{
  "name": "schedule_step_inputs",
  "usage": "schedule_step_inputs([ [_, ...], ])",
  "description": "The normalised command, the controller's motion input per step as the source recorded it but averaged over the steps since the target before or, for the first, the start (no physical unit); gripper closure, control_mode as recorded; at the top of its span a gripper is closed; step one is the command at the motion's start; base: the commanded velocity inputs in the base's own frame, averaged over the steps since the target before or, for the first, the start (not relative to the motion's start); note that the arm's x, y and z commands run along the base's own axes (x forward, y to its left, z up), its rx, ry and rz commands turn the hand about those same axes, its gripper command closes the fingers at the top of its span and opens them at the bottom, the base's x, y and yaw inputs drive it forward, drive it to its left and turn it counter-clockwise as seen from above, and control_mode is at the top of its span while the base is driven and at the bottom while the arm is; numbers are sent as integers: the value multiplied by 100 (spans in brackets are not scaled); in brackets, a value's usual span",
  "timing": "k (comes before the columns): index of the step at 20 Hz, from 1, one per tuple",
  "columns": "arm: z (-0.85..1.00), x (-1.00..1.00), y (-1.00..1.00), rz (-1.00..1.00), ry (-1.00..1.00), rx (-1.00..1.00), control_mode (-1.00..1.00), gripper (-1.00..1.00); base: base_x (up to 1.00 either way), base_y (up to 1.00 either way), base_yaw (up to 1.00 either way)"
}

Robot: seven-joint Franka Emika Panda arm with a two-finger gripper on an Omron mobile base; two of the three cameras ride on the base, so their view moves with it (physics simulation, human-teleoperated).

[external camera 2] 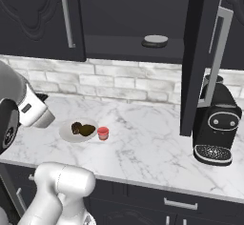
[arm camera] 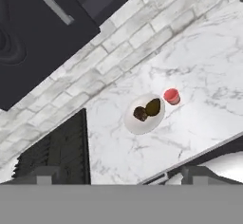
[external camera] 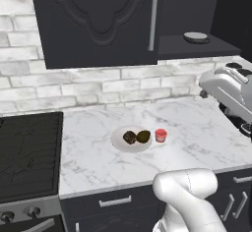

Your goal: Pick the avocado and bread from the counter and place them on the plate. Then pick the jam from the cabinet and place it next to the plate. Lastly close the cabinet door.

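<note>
Step in hand, judged from the layout: closing the cabinet door; the food steps appear complete.

1. End effector [arm camera: 121,176]: the fingertips stand well apart with nothing between them. It hangs above the surface [arm camera: 199,76], looking down at it.
2. Ahead of and below the end effector: the plate [arm camera: 135,126], carrying the bread [arm camera: 139,113] and the avocado [arm camera: 153,107] side by side. The jam [arm camera: 171,96] stands just beside the plate rim, on the avocado side.
3. Farther off, to the right of and above the end effector: the cabinet [external camera 2: 133,9] with its right door [external camera 2: 194,62] swung out towards the robot. The door's handle [external camera 2: 217,47] runs vertically.
4. The coming move therefore calls for travel rightward and upward, past the door's outer face.
</note>
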Motion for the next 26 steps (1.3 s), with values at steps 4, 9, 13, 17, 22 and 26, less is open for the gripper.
schedule_step_inputs([
  [4,-30,-7,4,10,1,-38,-100,-100,0,0,0],
  [9,-16,-11,0,7,-10,-24,-100,-100,0,0,0],
  [13,-5,-15,-2,0,-4,-2,-100,-100,0,0,0],
  [17,-4,-55,-25,0,-14,-6,-100,-100,0,0,0],
  [22,0,-56,-30,0,-15,-8,-100,-100,0,0,0],
  [26,0,-49,-34,0,-17,-9,-100,-100,0,0,0],
])
